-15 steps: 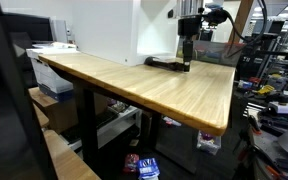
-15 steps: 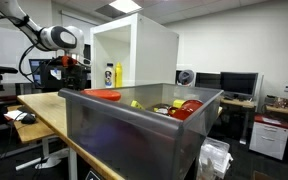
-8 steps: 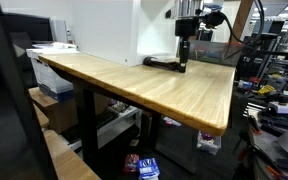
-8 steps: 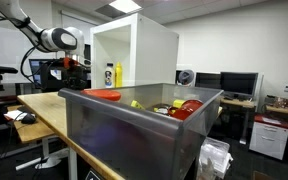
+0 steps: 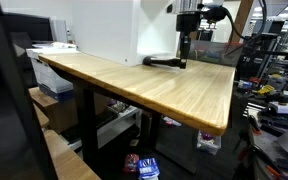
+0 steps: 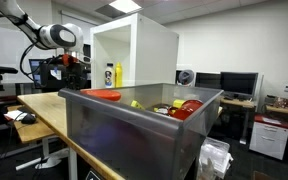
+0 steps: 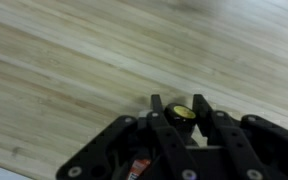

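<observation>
My gripper [image 7: 177, 104] is shut on a dark bottle with a yellow end [image 7: 181, 114], which stands between the two black fingers in the wrist view. Pale wooden table top [image 7: 74, 60] lies below it. In an exterior view the gripper [image 5: 183, 60] hangs point down at the far end of the wooden table [image 5: 134, 85], shut on the end of the dark bottle lying on the top. In an exterior view the arm and gripper [image 6: 72, 62] are at the far left, behind the table.
A tall white cabinet [image 5: 104, 25] stands at the table's back and also shows in an exterior view [image 6: 134, 50]. A grey bin [image 6: 134, 125] with red and yellow items fills the foreground. A yellow bottle [image 6: 108, 74] stands by the cabinet. Cluttered desks and monitors [image 6: 234, 85] surround the table.
The gripper is still down at the table top, and has just closed on the dark bottle. Nothing else has moved.
</observation>
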Tool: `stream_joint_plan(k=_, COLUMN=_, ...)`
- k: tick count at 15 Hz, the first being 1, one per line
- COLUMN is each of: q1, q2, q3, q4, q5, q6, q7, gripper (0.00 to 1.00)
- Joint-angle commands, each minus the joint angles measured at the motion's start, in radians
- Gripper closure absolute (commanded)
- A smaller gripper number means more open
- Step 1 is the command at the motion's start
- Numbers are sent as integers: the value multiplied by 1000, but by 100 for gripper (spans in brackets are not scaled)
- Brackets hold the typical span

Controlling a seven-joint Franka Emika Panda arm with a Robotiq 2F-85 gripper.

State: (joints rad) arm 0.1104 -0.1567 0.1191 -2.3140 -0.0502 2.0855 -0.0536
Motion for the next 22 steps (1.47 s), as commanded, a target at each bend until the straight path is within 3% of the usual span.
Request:
stream_joint_plan(k=1, q1=3, q2=-40, q3=-13, q4=47, q5=28, q6=-87, q7=-40, gripper=90)
stream_joint_plan(k=12, q1=-2, q2=-12, q3=-33, q4=266, q5=38, q6=-434, q7=-84, gripper=90)
stream_joint_plan(k=16, q1=-2, q2=-4, q3=-31, q4=269, q5=27, q6=-450, q7=-74, gripper=89)
stream_joint_plan(k=17, q1=-1, q2=-7, q3=-32, q4=262, q5=32, q6=-438, q7=-79, gripper=41)
stream_joint_plan(k=19, q1=-1, q2=-9, q3=-29, q4=236, q5=24, q6=-405, q7=-67, gripper=44)
stream_joint_plan(k=22, q1=-3, q2=11, q3=-30, q4=216, q5=26, q6=-389, q7=-67, gripper=32)
